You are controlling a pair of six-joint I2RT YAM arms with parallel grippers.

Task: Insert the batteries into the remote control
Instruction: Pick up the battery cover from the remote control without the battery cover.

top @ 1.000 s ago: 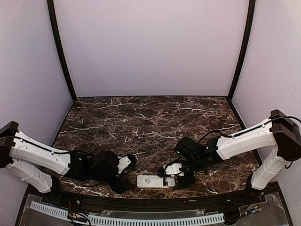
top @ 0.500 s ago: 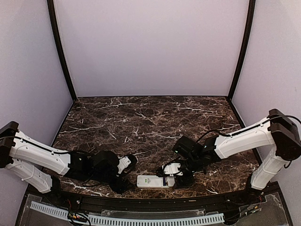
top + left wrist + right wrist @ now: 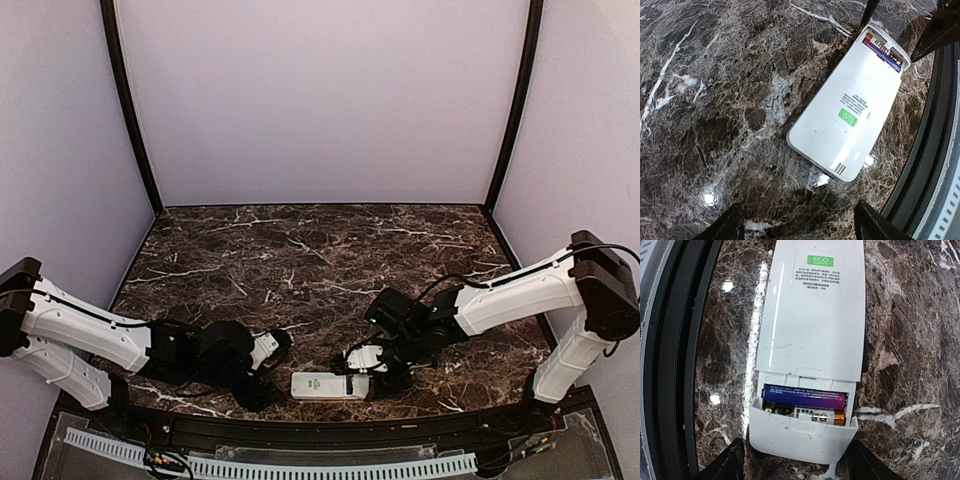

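**Right:** Nearest of all, the black rail [image 3: 670, 340] is running along the near edge of the table. Just past it the remote control [image 3: 812, 315] is lying back-up on the marble, stretching left to right near the middle of that edge.

**Left:** I am looking at it too, and it is lying off to my right. My left gripper [image 3: 800, 226] is hanging over bare marble just off its left end. My jaws are standing wide apart and nothing is sitting between them.

**Right:** My right gripper [image 3: 799, 460] is sitting at the other end. My fingers [image 3: 732, 460] are flanking the remote's right end, one on each long side, close against its edges. Whether they are pressing on it or only standing beside it, I cannot tell.

**Left:** The green ECO label [image 3: 846, 116] is facing up on the white back, partway along.

**Right:** At my end the compartment [image 3: 805, 390] is lying open. The batteries [image 3: 805, 407] are resting in it side by side, crosswise to the remote, one purple-blue and one gold and black.

**Left:** Beyond us the dark veined table [image 3: 300, 260] is stretching away, and pale walls [image 3: 320, 100] are closing it in at the far side.
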